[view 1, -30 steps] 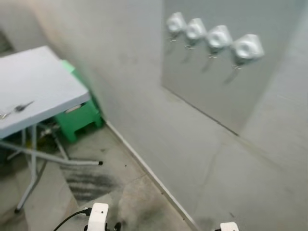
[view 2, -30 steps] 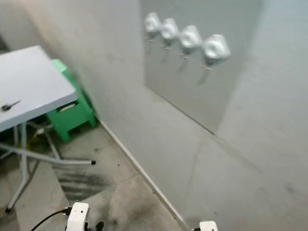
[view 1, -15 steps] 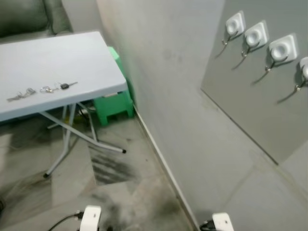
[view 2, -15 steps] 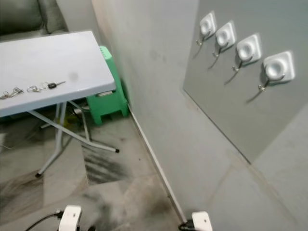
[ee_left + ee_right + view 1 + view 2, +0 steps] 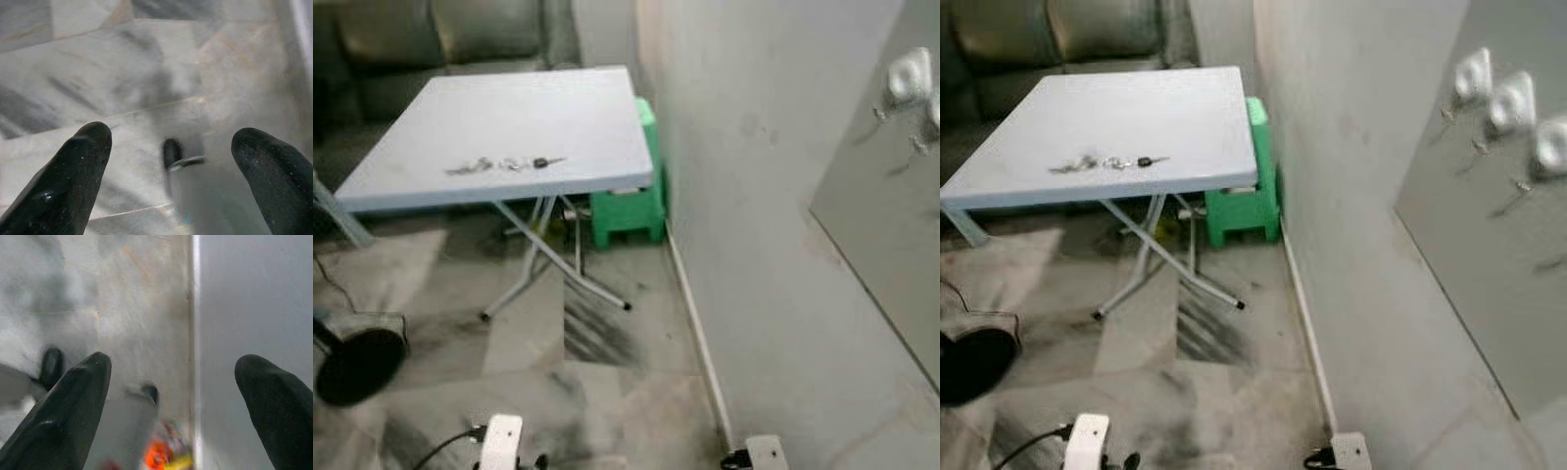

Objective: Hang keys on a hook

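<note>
The folding table [image 5: 1195,117] stands against the wall [image 5: 1351,196]. Its top is bare all around the keys [image 5: 1107,162], which lie near the front edge, open from above and from the front. Under the table, crossed metal legs [image 5: 1151,259] and a green stool [image 5: 1244,211] block the way. Left of the table sits a dark round object [image 5: 357,362], perhaps a fan base. Right of the table, hooks [image 5: 1513,103] jut from a wall panel.

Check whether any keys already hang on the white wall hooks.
No: the small metal keys lie on the pale blue folding table, and the white wall hooks are bare.
</note>
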